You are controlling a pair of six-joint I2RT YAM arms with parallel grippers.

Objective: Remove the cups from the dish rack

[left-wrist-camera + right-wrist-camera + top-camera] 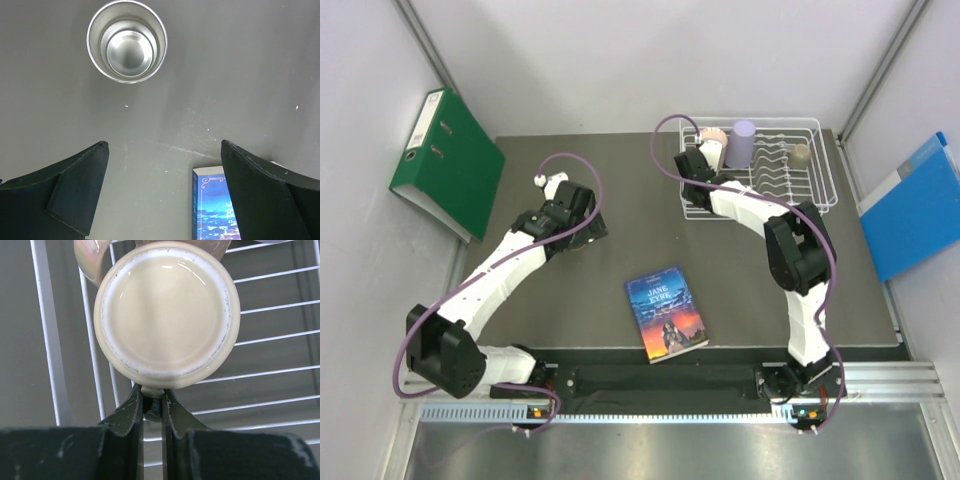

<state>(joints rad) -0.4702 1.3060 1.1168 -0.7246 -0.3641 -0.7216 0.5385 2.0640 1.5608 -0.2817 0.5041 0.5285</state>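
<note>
The white wire dish rack (827,170) stands at the back right of the table. In it I see a lilac tumbler (743,143), a beige-olive mug (800,155) and a pale peach mug (713,134). My right gripper (704,152) reaches into the rack's left end. In the right wrist view the peach mug (165,315) is upside down, base towards the camera. The right gripper (152,392) is shut on a thin cream nub at its near edge, apparently the handle. My left gripper (165,150) hangs open over bare table, with a steel cup (127,40) standing ahead of it.
A paperback book (666,313) lies near the table's front middle, and its corner (212,205) shows by my left gripper's right finger. A green binder (450,165) leans at the left wall and a blue folder (912,205) at the right. Rack wires (47,340) surround the mug.
</note>
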